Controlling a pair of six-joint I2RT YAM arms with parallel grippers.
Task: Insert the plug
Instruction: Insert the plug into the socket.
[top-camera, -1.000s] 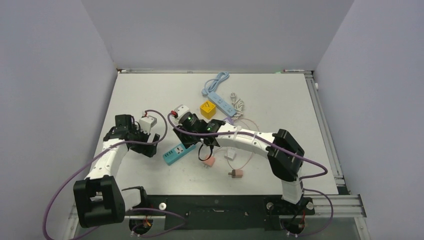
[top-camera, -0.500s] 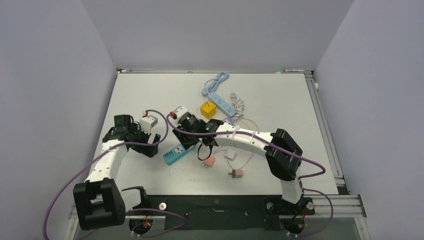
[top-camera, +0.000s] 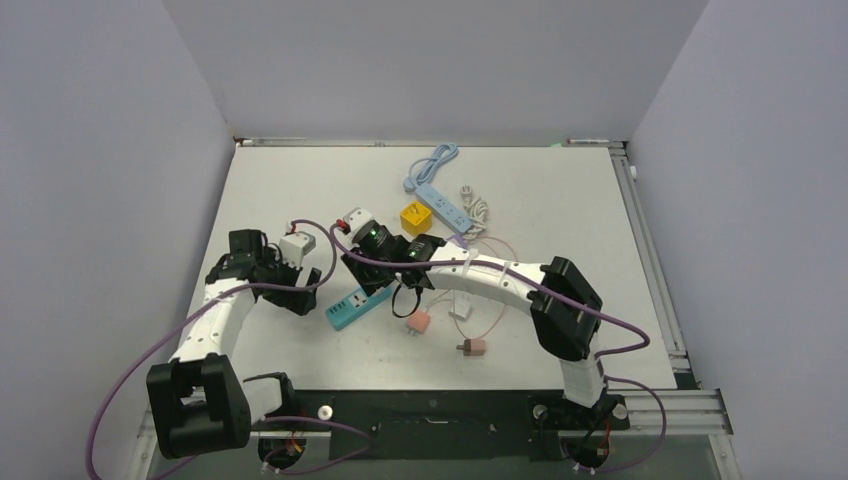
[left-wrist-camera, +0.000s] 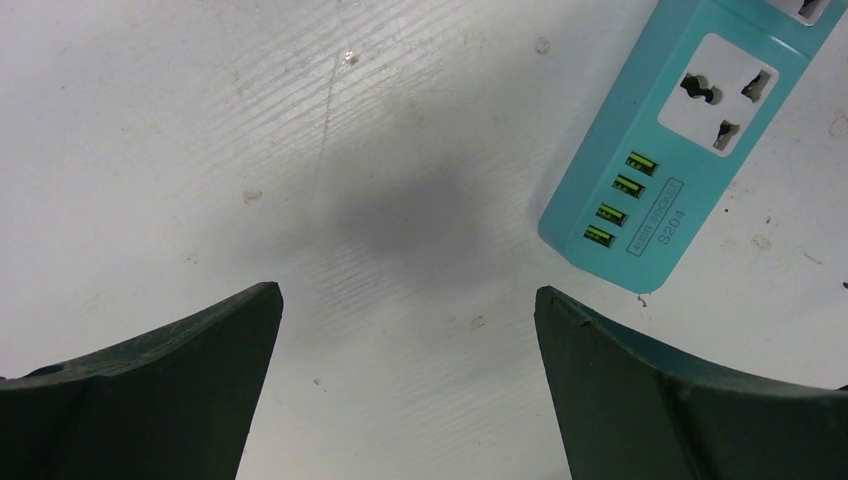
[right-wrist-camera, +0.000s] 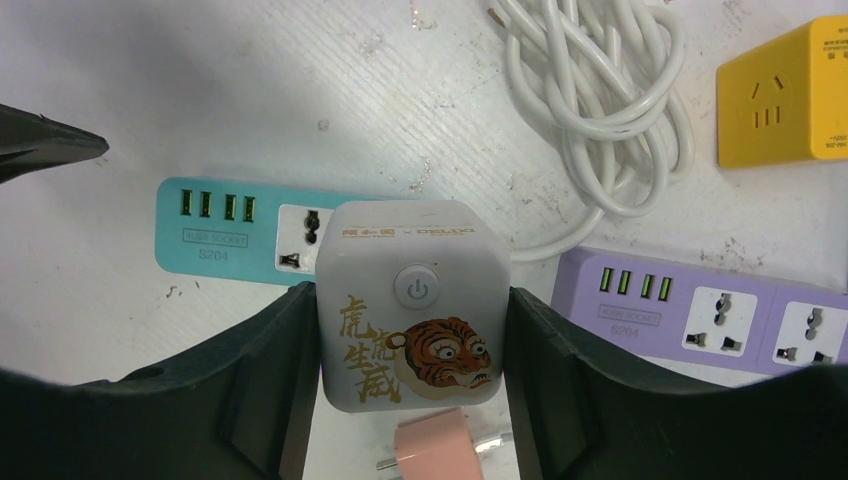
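1. Your right tool (right-wrist-camera: 410, 292) is clamped on the white tiger-print cube plug (right-wrist-camera: 408, 335), one finger on each side face; the cube hangs over the teal power strip (right-wrist-camera: 215, 235) and hides part of its universal socket (right-wrist-camera: 303, 240); by my reading it is not yet seated.
2. Your left tool (left-wrist-camera: 407, 293) is spread wide and holds nothing; it hovers over bare table (left-wrist-camera: 200, 120), just beside the strip's USB end.
3. The pins under the cube are hidden from every view; so judge alignment from the cube's edges against the socket's white faceplate, and square the cube to the strip's long axis before you descend.
4. The strip looks loose on the table; bringing the left tool down on its USB end would likely stop it from sliding or tipping under the push.
5. Press straight down with no tilt; if the cube stops early, lift and re-align rather than force it.
6. Mind the neighbours: the pink plug (right-wrist-camera: 430, 445) lies close under the cube, the purple power strip (right-wrist-camera: 690, 310) is just to one side, and the white cable (right-wrist-camera: 590, 110) is coiled beyond; avoid dragging any of them.
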